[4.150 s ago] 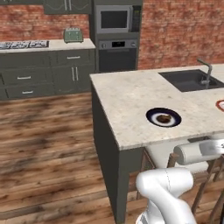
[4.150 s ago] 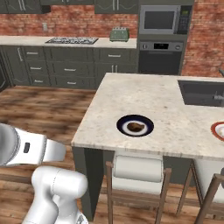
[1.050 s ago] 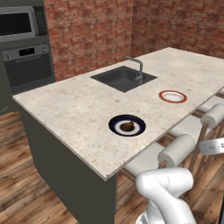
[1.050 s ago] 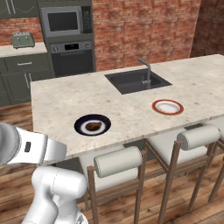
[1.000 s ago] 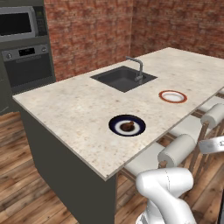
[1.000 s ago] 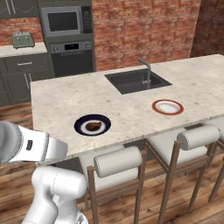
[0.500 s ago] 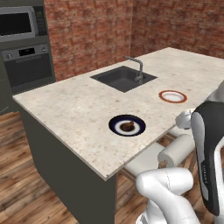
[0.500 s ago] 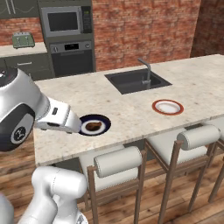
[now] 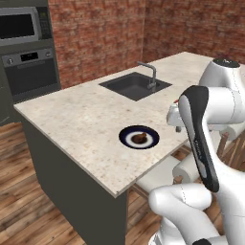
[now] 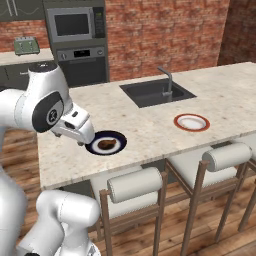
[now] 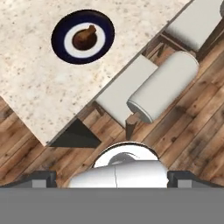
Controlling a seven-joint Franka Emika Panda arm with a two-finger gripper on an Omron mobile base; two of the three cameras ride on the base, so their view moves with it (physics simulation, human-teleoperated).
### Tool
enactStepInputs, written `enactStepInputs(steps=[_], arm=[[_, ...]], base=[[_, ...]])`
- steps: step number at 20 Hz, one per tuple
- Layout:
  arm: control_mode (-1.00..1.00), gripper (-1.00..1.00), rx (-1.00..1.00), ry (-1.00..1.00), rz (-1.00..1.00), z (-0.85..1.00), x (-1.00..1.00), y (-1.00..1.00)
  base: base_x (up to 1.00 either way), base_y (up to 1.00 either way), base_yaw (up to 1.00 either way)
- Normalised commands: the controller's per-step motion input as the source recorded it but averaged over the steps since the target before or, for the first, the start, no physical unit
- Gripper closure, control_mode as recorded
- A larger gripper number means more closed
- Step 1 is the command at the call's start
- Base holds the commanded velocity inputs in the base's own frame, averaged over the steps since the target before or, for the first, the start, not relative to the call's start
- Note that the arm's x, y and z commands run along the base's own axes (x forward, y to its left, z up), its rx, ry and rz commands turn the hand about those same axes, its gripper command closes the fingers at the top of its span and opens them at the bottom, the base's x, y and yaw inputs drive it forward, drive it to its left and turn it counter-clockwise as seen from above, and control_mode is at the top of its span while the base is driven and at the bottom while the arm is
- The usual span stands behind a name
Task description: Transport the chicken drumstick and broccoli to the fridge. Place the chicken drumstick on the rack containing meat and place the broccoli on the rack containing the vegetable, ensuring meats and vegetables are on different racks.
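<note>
Spread wide and empty, the tool point(image 10: 80, 141) hangs short of the dark-rimmed plate point(image 11: 61, 48). On that plate, near the bench's front edge, lies the chicken drumstick point(image 11: 84, 38): probably light, firm, slightly slippery; best pinched across its thick end.

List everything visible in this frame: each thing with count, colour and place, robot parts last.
chicken drumstick: one, reddish-brown, on the dark-blue plate.
dark-blue plate: one, white centre, near the island's front edge.
red-rimmed plate: one, white centre, right of the sink, nothing on it.
sink: one, dark, with a grey faucet, set in the island.
island counter: one, beige speckled.
stools: at least two, white-cushioned, along the island.
oven and microwave: one each, black, in the back wall.
toaster: one, pale green, on the back counter.
gripper: one, open, holding nothing, above the island's edge beside the dark-blue plate.
</note>
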Motion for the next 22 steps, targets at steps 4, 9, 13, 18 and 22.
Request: enactStepInputs(steps=[4,9,13,18,22], arm=[[-1.00,-1.00,0.17,0.15,-0.24,-0.55,0.23,0.27],[-1.00,-1.00,0.05,0.06,-0.24,-0.45,0.26,0.20],[-1.00,-1.00,-0.01,0.00,-0.31,-0.20,0.39,0.18],[-1.00,-1.00,0.00,0.04,-0.32,-0.15,0.58,0.13],[-1.00,-1.00,0.00,0.11,-0.07,-0.18,0.56,-0.02]], base=[[0.00,0.00,0.00],[0.00,0.00,0.00],[0.00,0.00,0.00],[0.00,0.00,0.00],[0.00,0.00,0.00]])
